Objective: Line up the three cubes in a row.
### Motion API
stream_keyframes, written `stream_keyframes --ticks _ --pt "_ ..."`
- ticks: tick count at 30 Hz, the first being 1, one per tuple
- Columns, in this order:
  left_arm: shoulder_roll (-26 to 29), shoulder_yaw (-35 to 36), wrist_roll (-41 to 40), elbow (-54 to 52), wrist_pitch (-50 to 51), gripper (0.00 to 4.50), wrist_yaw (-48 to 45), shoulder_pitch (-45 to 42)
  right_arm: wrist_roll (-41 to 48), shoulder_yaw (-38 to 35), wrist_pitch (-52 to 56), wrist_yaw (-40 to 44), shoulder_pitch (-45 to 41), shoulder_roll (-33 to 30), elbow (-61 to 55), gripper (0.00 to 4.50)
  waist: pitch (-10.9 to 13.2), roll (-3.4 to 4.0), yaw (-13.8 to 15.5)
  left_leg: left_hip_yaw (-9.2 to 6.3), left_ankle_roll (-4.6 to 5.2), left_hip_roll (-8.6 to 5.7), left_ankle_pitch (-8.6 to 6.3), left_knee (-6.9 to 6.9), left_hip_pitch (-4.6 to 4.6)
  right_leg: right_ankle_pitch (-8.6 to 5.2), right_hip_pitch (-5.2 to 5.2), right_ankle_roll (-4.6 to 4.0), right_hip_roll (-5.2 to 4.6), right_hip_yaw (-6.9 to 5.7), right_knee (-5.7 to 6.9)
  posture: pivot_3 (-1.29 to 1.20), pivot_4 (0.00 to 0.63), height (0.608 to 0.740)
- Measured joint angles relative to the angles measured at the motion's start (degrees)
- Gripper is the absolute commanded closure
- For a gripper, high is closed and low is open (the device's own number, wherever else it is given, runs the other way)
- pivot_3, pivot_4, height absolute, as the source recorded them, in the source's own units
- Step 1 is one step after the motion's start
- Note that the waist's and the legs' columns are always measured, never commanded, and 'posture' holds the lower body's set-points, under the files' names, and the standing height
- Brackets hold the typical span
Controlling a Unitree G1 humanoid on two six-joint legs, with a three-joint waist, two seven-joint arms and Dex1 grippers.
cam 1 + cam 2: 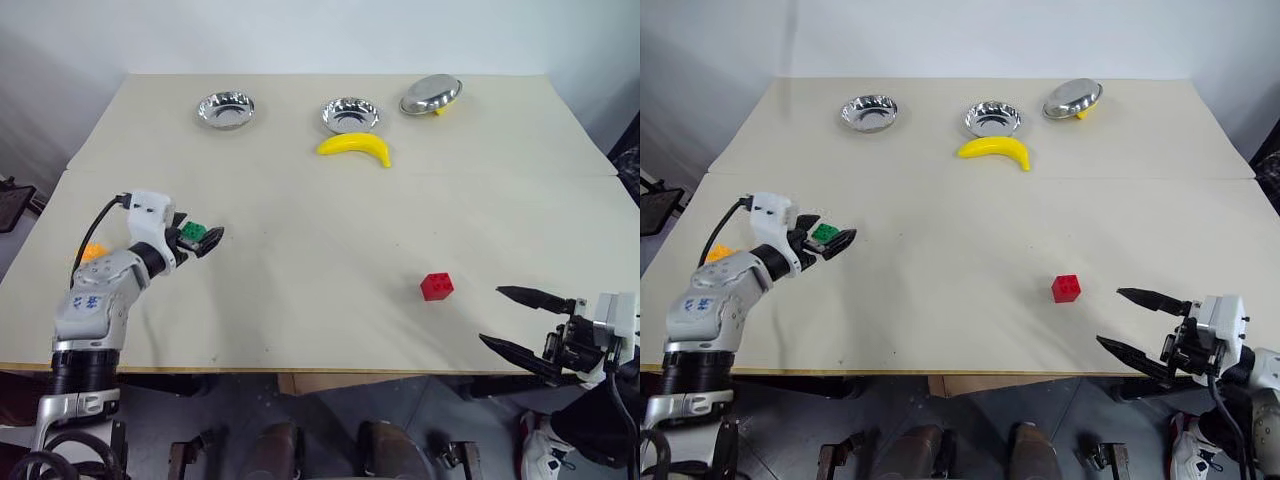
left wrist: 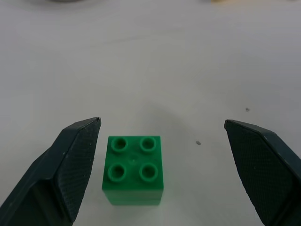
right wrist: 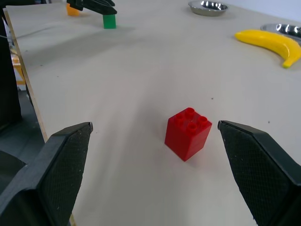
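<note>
At the far left, an orange cube (image 1: 93, 252) is peeking out from behind the left arm, mostly hidden, sitting on the pale matte table (image 1: 320, 250). Just beside it the left gripper (image 1: 199, 238) is hovering with its 2 black, fine-textured fingers spread wide apart; the green cube (image 2: 134, 168) is sitting between them on the table, closer to 1 finger but not clamped. It is glossy plastic with 4 round studs on top.

Along the far edge, 3 shiny metal bowls are standing in a line: the left bowl (image 1: 225, 108) and the middle bowl (image 1: 350, 114) are sitting upright, while the right bowl (image 1: 431, 95) is tilting on its side over something small and yellow. A smooth, curved yellow banana (image 1: 355, 148) is lying just in front of the middle bowl.

Further right and nearer, the red cube (image 1: 436, 286) is resting alone on bare table, well apart from the other 2 cubes, also showing 4 studs. The right gripper (image 1: 520, 320) is waiting near the front right edge, its 2 tapered black fingers spread wide, pointing toward the red cube without touching it.
</note>
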Motion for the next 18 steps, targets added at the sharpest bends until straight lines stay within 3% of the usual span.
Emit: stream_keyframes --ticks 10,14,18 --pt "1.81 0.08 3.13 1.89 6.15 3.0 0.45 0.18 -0.03 -0.47 0.12 -1.0 2.33 0.72 -1.05 0.0 0.04 -0.07 -0.01 0.03 -0.06 0.02 0.03 0.01 0.0 0.0 -0.02 0.0 0.01 0.06 0.0 0.0 0.15 0.74" --pt "1.71 0.56 2.76 1.9 5.45 3.02 -1.34 0.23 -0.09 -0.47 -0.32 -1.19 2.28 0.99 -1.05 0.0 0.05 -0.09 0.18 0.01 -0.06 0.01 0.04 0.03 0.0 0.0 -0.01 0.0 0.0 0.05 0.0 0.0 0.15 0.74" --pt "1.3 0.27 0.26 1.22 -1.64 3.02 -10.91 0.19 -0.47 -0.69 -1.28 -0.85 2.63 1.01 -0.47 0.0 0.06 -0.1 0.13 0.03 -0.07 0.01 0.04 0.03 -0.02 0.0 -0.02 0.0 0.0 0.03 -0.02 0.0 0.15 0.74"
